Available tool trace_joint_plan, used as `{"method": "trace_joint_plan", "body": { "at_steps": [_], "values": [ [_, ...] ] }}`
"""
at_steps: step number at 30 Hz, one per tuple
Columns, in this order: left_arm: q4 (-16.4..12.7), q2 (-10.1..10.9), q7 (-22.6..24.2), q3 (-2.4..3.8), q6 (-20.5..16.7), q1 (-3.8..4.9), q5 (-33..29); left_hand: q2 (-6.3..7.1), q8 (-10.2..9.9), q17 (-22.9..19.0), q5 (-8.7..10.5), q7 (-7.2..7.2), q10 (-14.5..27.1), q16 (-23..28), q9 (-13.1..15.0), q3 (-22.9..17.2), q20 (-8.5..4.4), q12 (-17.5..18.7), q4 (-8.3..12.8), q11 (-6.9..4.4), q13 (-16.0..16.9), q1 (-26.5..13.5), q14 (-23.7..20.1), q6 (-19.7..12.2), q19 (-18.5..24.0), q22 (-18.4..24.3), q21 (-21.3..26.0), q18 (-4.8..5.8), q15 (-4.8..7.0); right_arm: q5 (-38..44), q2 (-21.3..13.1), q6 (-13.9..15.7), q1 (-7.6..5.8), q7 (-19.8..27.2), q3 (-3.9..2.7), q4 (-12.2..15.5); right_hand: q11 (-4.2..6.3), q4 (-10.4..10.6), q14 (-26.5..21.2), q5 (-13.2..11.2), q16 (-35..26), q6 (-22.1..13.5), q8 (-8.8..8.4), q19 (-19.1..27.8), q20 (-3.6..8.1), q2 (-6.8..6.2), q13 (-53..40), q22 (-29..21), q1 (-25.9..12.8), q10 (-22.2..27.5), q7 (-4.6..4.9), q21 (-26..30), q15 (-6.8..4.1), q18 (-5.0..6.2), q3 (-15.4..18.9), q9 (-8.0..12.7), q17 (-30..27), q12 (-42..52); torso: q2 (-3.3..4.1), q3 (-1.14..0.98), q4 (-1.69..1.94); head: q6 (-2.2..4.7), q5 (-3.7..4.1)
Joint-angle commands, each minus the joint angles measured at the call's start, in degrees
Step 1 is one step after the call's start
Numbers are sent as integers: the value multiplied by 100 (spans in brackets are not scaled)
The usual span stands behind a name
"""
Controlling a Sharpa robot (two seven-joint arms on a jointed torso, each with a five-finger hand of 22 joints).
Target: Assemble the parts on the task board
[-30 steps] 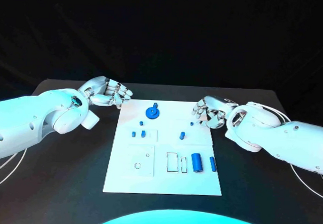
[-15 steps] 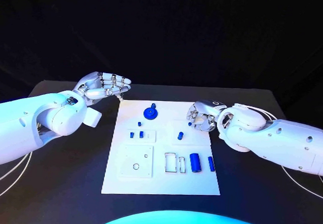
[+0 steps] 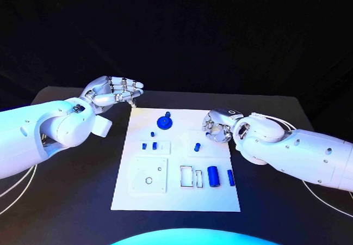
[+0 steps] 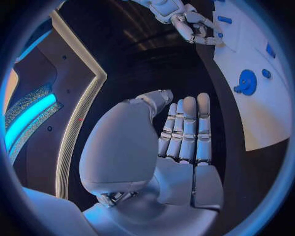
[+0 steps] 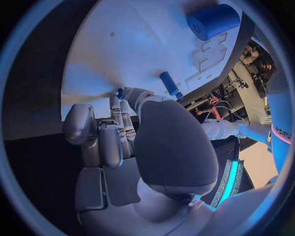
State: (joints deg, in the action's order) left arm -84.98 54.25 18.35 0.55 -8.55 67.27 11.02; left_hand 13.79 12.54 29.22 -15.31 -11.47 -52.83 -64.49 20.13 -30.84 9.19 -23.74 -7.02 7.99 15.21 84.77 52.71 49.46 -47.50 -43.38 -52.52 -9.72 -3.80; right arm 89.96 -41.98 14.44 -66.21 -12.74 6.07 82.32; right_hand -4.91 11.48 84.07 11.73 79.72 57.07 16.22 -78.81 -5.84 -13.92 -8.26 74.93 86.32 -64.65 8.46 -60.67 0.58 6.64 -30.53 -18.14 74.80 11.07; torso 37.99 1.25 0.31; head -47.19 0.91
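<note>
While the right hand hung over the task board near its right edge, the step in hand looked like reaching for a part, with no assembly yet under way. Its fingers were curled in together, and the right wrist view showed a small blue peg just at the fingertips; whether they actually pinched it I could not tell. The next move would call for a clean pinch on one small piece and a steady carry to its slot. The left hand was raised off the board's far left corner, palm turned down, fingers side by side and partly bent, holding nothing. On the board, the blue disc sat near the far edge, two short pegs lay left of the middle, another peg right of the middle, and the large cylinder with a slim bar beside it lay toward the right edge.
</note>
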Motion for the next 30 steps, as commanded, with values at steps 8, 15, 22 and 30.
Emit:
{"method": "trace_joint_plan", "body": {
  "at_steps": [8, 15, 22, 30],
  "values": [
    [-40, 7, 84, 4, 105, 2, 8, -10, -50, -9, -38, -11, 58, 30, -10, 41, 13, -41, 16, 4, -13, -52, -8, -47, 8, 12, 43, -84, -15, 333, 37, -473, 126, -190, 51, 19, 157, -340, 281, -31, 38, 352, 224, -77, 103, 136, 75, 304, -95, -536, -131, -159, -156, -127, -207, -170, -34, -56, -2, -5, -5, -38, 14],
    [-58, 9, 60, 4, 138, 2, 127, -9, -60, -21, -39, -26, 82, 64, -18, 51, 20, -43, 24, 17, -22, -59, -23, -73, 9, 31, 70, -81, -27, 774, 21, -462, 166, -358, 59, 112, 188, -605, 284, -21, 46, 416, 254, -102, 148, 147, 96, 385, -99, -720, -150, -250, -191, -143, -368, -226, -38, -137, -3, -8, -10, -55, 30],
    [-79, 7, 52, 4, 137, 2, 292, -13, -63, -28, -40, -32, 91, 82, -20, 52, 23, -46, 28, 22, -25, -59, -31, -81, 12, 39, 83, -81, -31, 1229, 19, -153, 210, -521, 62, 211, 214, -842, 279, -19, 36, 490, 245, -116, 179, 121, 116, 470, -166, -863, -188, -334, -221, -154, -605, -250, -70, -243, -1, -10, -4, -67, 58],
    [-111, 1, 48, 3, 139, -1, 464, -21, -65, -41, -43, -40, 102, 117, -23, 50, 27, -53, 39, 28, -30, -52, -47, -90, 18, 54, 106, -81, -36, 1501, 2, 216, 241, -629, 61, 293, 239, -1031, 277, -24, 29, 576, 232, -159, 201, 85, 116, 568, -239, -1012, -211, -475, -253, -176, -772, -262, -94, -309, -4, -6, 0, -62, 51]
  ]
}}
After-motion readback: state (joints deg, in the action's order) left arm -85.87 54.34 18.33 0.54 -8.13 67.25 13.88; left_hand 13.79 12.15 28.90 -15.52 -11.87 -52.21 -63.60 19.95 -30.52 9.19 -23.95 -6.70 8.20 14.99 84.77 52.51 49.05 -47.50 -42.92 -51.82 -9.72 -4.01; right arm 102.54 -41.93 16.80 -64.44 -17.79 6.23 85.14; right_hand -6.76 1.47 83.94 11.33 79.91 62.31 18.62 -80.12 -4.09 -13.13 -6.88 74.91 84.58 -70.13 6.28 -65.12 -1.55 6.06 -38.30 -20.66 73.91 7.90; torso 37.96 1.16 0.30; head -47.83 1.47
